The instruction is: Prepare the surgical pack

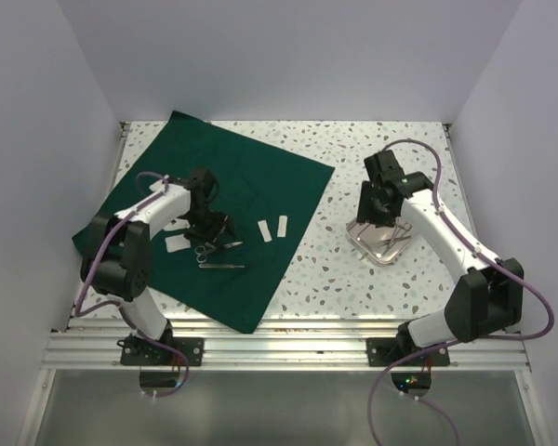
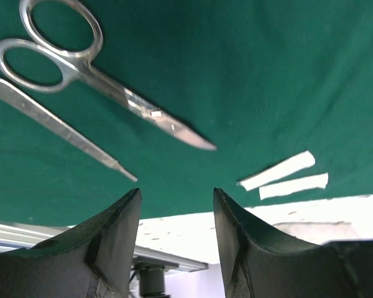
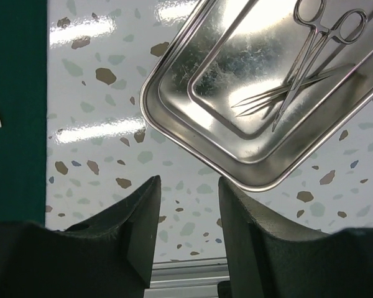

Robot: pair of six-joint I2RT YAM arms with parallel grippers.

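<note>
With right gripper (image 3: 188, 183) part-open and empty beside steel tray (image 3: 224, 62), advance squarely over forceps (image 3: 298, 71), pinch across the shank, lift clear of rim, carry toward dark green cloth (image 1: 251, 186).

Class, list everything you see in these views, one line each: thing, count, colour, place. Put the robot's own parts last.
cloth: one, dark green, spread on the table's left side.
scissors: one, steel, on the cloth.
slim handle: one, steel, beside the scissors.
white strips: at least two, side by side on the cloth near its edge.
tray: one, shiny steel, on the table right of the cloth.
ring-handled instrument: one, steel, in the tray, across slim pointed tools of unclear count.
table: one, white, speckled.
left fingers: two, black, open, above the cloth.
right fingers: two, black, open, above the table beside the tray.
</note>
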